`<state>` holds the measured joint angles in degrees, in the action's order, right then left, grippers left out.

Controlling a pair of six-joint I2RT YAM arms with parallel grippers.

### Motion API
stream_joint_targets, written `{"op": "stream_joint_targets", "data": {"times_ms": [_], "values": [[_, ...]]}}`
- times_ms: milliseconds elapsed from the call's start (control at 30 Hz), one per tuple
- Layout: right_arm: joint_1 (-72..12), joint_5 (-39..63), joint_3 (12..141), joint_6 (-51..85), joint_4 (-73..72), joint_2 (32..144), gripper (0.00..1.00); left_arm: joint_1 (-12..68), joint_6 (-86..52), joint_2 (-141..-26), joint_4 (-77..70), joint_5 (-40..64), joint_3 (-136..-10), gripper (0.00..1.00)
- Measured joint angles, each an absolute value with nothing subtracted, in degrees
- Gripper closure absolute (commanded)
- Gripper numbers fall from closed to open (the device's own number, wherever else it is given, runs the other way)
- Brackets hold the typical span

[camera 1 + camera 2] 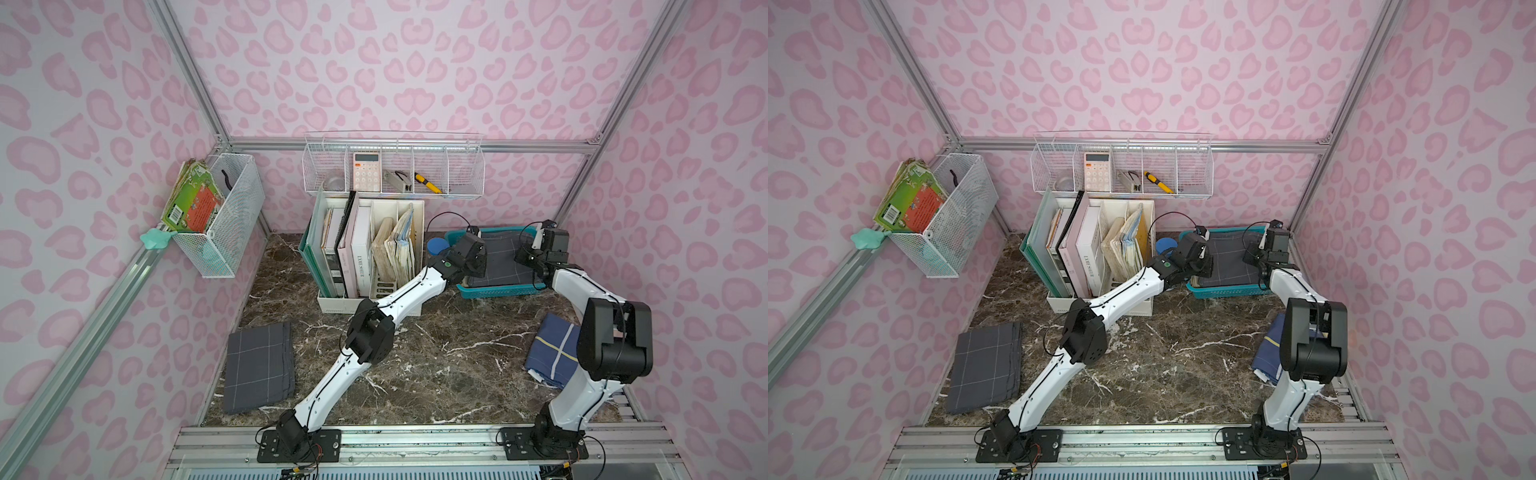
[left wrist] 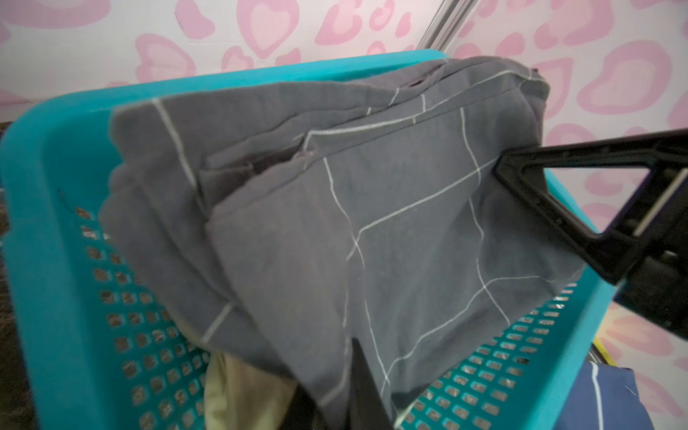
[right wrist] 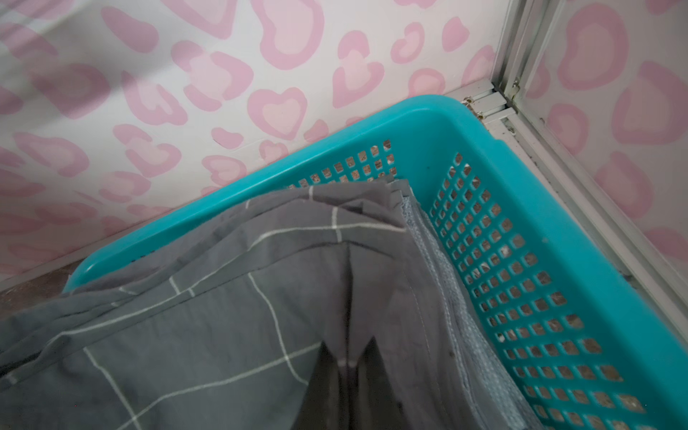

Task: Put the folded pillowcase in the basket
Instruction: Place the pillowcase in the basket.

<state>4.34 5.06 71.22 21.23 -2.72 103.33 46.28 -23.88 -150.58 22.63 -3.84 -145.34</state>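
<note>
The teal basket (image 1: 498,291) (image 1: 1225,292) stands at the back right against the wall. The folded pillowcase (image 1: 503,257) (image 1: 1229,257), grey with thin white grid lines, hangs inside it between my two grippers. My left gripper (image 1: 473,272) (image 1: 1201,268) is at its left end; in the left wrist view the pillowcase (image 2: 372,223) drapes over the left gripper (image 2: 350,391), with cloth pinched between the dark fingers. My right gripper (image 1: 530,258) (image 1: 1256,258) is shut on the right end; in the right wrist view the right gripper (image 3: 350,359) pinches a fold of the pillowcase (image 3: 223,316) above the basket wall (image 3: 558,260).
Another grey folded cloth (image 1: 257,365) lies front left and a navy one (image 1: 552,353) front right. A white file organiser with books (image 1: 374,257) stands left of the basket. White wire baskets (image 1: 395,170) (image 1: 220,216) hang on the walls. Pale cloth (image 2: 242,391) lies inside the basket.
</note>
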Motion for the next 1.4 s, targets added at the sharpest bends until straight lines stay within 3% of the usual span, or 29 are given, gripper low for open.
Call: {"op": "stream_joint_targets", "data": {"times_ms": [100, 200, 300, 500, 733, 1033, 1200, 1400], "values": [[4.34, 4.67, 72.77, 21.19, -1.37, 104.75, 0.77, 46.15, -23.99, -150.67, 22.61, -4.19, -145.34, 0.59], [4.34, 3.62, 73.25, 21.12, -1.04, 105.25, 0.49, 46.19, -23.83, -150.67, 22.57, -4.56, -145.34, 0.54], [4.36, 3.40, 74.37, 20.56, -1.02, 105.91, 0.37, 46.22, -23.81, -150.63, 22.57, -4.54, -145.34, 0.51], [4.23, 2.79, 76.95, 19.62, 1.91, 106.08, 0.34, 46.44, -23.81, -146.85, 23.05, -4.36, -142.28, 0.49], [3.68, 7.46, 76.71, 19.38, -0.16, 106.41, 0.33, 47.66, -23.75, -136.31, 19.05, -4.64, -130.28, 0.44], [3.81, 11.25, 79.07, 21.61, 0.30, 114.59, 0.35, 49.67, -22.31, -122.45, 10.90, -8.29, -109.06, 0.20], [4.84, 10.98, 79.09, 22.72, 1.19, 115.87, 0.26, 50.04, -21.50, -114.98, 7.11, -9.58, -98.87, 0.13], [4.32, 9.02, 77.36, 22.85, 1.30, 109.89, 0.18, 50.19, -20.64, -104.42, 4.14, -11.73, -86.83, 0.09]]}}
